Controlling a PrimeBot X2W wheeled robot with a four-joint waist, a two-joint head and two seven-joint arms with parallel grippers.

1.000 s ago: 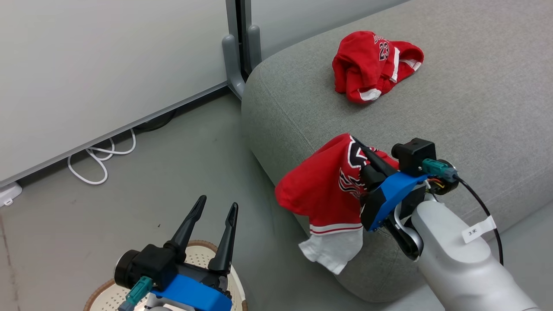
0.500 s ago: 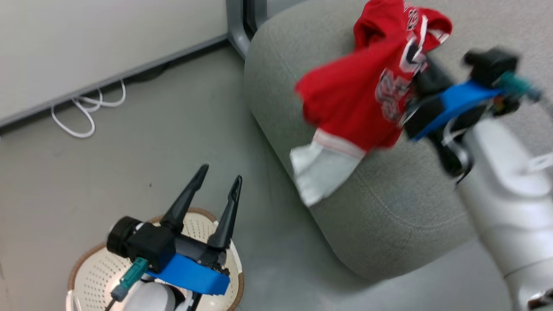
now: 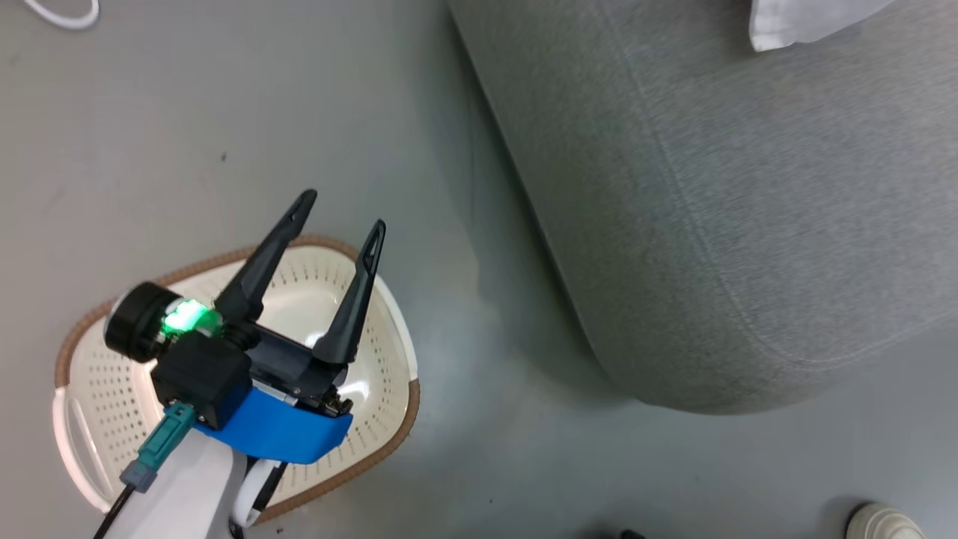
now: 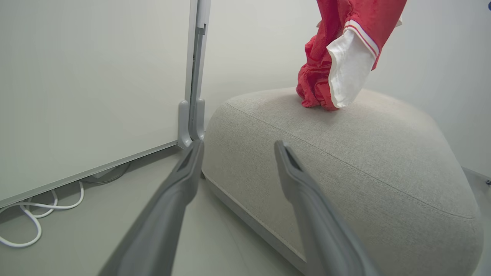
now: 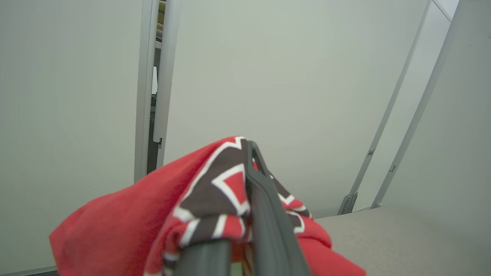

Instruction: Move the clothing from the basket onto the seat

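Clothing: a red jersey piece with a white end, pinched in the right gripper, whose jaws are pressed together on a fold by the black-and-white lettering. It hangs down from the jaws, long axis roughly vertical, over the far part of the seat. In the left wrist view its lower end looks to touch the seat top. We cannot tell whether the crumpled red there is the same piece or another lying on the cushion. In the head view a corner of white fabric shows over the seat at the far right. So the target is straight below the jaws. We judge the next move a lower-and-release, and the right arm is the one on it. The left gripper is well apart at near left, jaws spread and holding nothing, above the basket on the floor left of the seat. What shows of the basket's inside is bare, but the gripper hides part, so we won't call it empty. Nothing stands between cloth and cushion. Around: wall panel and post far left of the seat, white cable on the floor, a shoe at near right. Likely risk: cloth snagging on a finger at release.
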